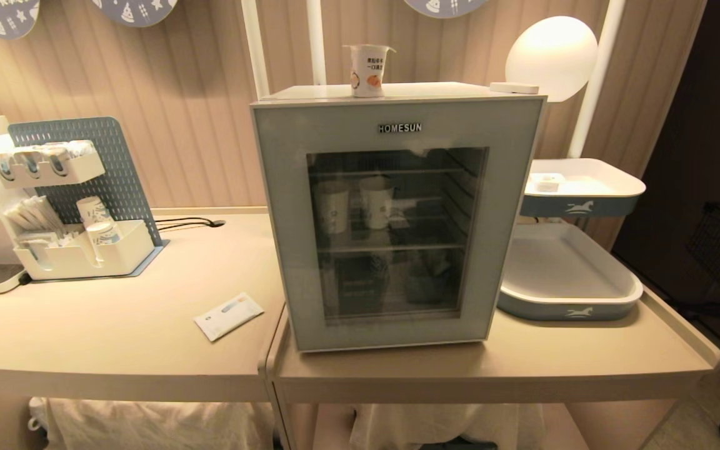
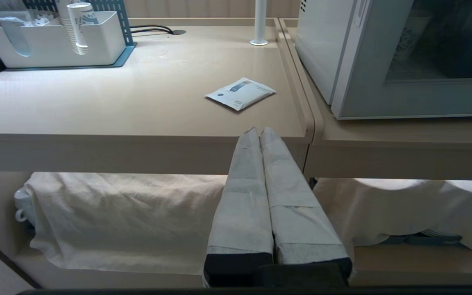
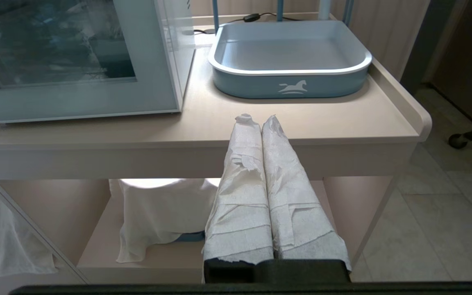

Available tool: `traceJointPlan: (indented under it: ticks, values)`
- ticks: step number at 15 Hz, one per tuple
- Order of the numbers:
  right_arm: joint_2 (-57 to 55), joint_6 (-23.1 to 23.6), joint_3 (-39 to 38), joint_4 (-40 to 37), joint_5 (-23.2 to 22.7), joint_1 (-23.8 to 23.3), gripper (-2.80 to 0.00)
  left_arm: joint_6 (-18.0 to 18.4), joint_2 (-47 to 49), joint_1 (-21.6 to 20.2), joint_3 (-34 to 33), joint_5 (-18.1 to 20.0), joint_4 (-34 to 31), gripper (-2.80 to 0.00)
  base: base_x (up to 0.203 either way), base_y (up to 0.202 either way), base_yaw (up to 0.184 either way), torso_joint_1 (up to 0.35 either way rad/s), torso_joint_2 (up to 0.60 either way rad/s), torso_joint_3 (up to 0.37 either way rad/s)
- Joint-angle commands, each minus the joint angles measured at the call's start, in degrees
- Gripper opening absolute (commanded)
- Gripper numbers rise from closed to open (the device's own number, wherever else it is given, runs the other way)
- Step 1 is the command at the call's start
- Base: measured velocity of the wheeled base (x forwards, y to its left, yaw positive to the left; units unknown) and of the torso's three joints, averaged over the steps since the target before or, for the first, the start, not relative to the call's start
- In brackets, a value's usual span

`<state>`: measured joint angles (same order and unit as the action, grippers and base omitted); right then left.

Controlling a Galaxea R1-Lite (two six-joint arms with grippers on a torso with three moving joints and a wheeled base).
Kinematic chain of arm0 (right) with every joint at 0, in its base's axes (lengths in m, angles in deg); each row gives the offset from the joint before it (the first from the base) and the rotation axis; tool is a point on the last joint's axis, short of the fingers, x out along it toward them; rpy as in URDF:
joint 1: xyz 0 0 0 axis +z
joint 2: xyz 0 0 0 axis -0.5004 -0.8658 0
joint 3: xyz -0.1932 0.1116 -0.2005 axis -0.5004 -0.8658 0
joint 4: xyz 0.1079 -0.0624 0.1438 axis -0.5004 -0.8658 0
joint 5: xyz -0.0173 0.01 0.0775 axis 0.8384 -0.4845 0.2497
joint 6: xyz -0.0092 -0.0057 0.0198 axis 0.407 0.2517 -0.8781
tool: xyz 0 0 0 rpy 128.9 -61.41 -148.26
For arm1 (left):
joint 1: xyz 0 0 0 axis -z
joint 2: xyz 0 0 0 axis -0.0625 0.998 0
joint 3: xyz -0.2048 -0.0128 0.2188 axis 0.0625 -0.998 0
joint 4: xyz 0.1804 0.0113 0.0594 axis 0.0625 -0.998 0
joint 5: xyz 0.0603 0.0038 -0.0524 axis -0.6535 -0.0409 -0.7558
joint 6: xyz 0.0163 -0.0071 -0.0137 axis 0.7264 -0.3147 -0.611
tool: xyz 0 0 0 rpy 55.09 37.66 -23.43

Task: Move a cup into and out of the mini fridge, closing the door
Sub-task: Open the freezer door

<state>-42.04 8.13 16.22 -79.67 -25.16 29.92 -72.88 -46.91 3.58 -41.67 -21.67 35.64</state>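
The cup [image 1: 369,70], small and white with an orange fruit picture, stands upright on top of the mini fridge [image 1: 397,94], near its front edge. The door [image 1: 397,225] with its dark glass window is closed; two taller paper cups show dimly behind the glass. Neither arm shows in the head view. In the left wrist view my left gripper [image 2: 259,130] is shut, empty, in front of the table edge, left of the mini fridge [image 2: 322,53]. My right gripper [image 3: 256,119] is shut, empty, in front of the table edge, right of the door [image 3: 76,94].
A flat white packet [image 1: 229,315] lies on the table left of the fridge. A white organizer with paper cups [image 1: 82,250] stands at the back left. Two blue-sided trays [image 1: 569,275] sit right of the fridge, one above the other. White cloths hang on the lower shelf.
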Motion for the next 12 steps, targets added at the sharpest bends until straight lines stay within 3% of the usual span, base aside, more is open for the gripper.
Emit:
traceJointPlan:
  ticks: [1,5,6,8,9,11,12]
  values:
    - [-0.1,0.0,0.0,0.0,0.0,-0.1,-2.80,-0.1,0.1,0.0,-0.1,0.0,0.0,-2.80,0.000,0.000,0.000,0.000,0.00,0.000]
    - [-0.1,-0.1,0.0,0.0,0.0,-0.1,-2.80,0.6,0.2,0.0,0.8,-0.2,-0.6,-2.80,0.000,0.000,0.000,0.000,0.00,0.000]
    - [-0.1,-0.1,0.0,0.0,0.0,-0.1,-2.80,1.0,0.6,0.0,3.5,-0.6,-1.1,-2.80,0.000,0.000,0.000,0.000,0.00,0.000]
    - [-0.1,-0.1,0.0,0.0,0.0,-0.1,-2.80,-0.2,5.6,0.0,15.7,-1.1,-4.5,-2.80,0.000,0.000,0.000,0.000,0.00,0.000]
    - [-0.1,-0.1,0.0,0.0,0.0,-0.1,-2.80,-2.0,10.7,0.0,25.3,-1.1,-7.4,-2.80,0.000,0.000,0.000,0.000,0.00,0.000]
    - [-0.1,-0.1,0.0,0.0,0.0,-0.1,-2.80,-6.2,26.8,0.1,40.1,-0.5,-12.1,-2.80,0.000,0.000,0.000,0.000,0.00,0.000]
    - [-0.1,-0.1,0.0,0.0,0.0,-0.1,-2.80,-8.5,36.5,0.2,43.9,0.7,-12.9,-2.80,0.000,0.000,0.000,0.000,0.00,0.000]
